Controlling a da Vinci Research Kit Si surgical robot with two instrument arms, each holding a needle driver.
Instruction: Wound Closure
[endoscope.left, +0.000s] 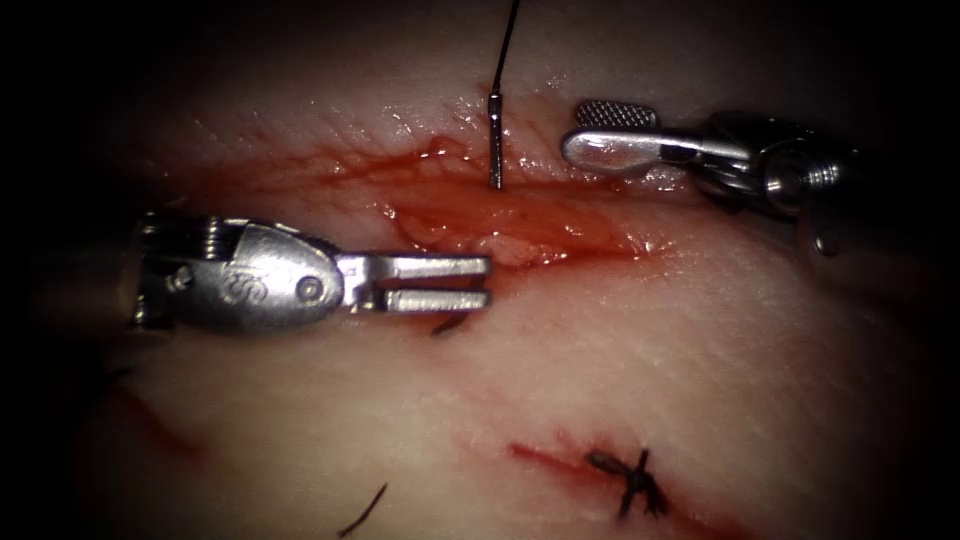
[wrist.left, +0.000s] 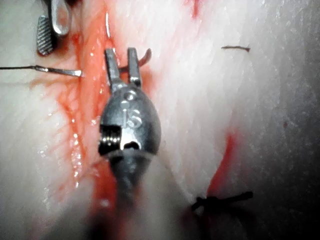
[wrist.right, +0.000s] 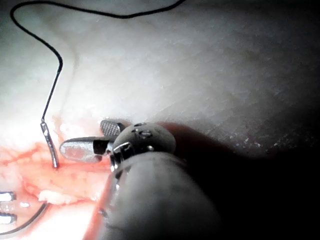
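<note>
Wet glossy tissue (endoscope.left: 700, 340); shiny metal left tool (endoscope.left: 487, 282) and right tool (endoscope.left: 590, 132), ridged fingers (endoscope.left: 617, 113)

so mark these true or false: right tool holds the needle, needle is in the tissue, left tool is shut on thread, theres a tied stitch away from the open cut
1. The right tool holds the needle: false. Its jaws are open and hold nothing; the needle stands apart from them.
2. The needle is in the tissue: true. It enters at the cut, with its tail end and the thread sticking out.
3. The left tool is shut on thread: false. Its jaws are open and hold nothing.
4. A tied stitch sits away from the open cut: true.
</note>
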